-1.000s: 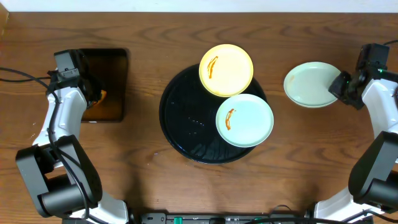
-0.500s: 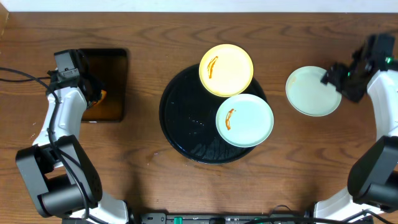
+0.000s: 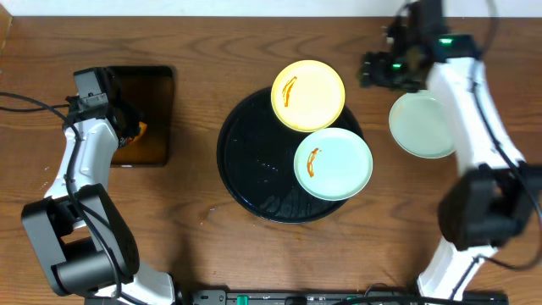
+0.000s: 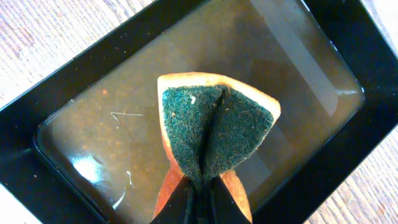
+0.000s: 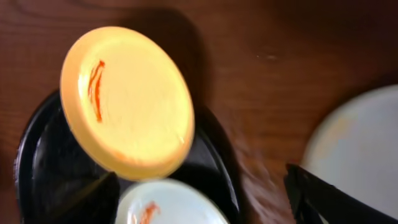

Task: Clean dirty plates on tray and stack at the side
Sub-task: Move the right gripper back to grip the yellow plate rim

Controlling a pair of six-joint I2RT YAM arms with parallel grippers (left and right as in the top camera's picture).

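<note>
The round black tray (image 3: pixel 254 161) carries a pale yellow plate (image 3: pixel 307 95) on its far right rim and a mint plate (image 3: pixel 333 163) on its right side, each with an orange streak. A third mint plate (image 3: pixel 423 125), without a streak, lies on the table to the right. My right gripper (image 3: pixel 373 69) hangs open and empty between the yellow plate (image 5: pixel 127 99) and that third plate (image 5: pixel 360 143), above bare wood. My left gripper (image 4: pixel 200 186) is shut on a folded green and orange sponge (image 4: pixel 214 134) over the rectangular pan.
A rectangular black pan (image 3: pixel 161 85) with brownish liquid (image 4: pixel 112 124) stands at the far left of the table. The back edge of the table runs just behind the right arm. Bare wood lies in front of the tray.
My right gripper opened and let go of the streak-free mint plate, which now lies flat on the table. The arm then swung back and left toward the yellow plate. The left arm has not moved.
</note>
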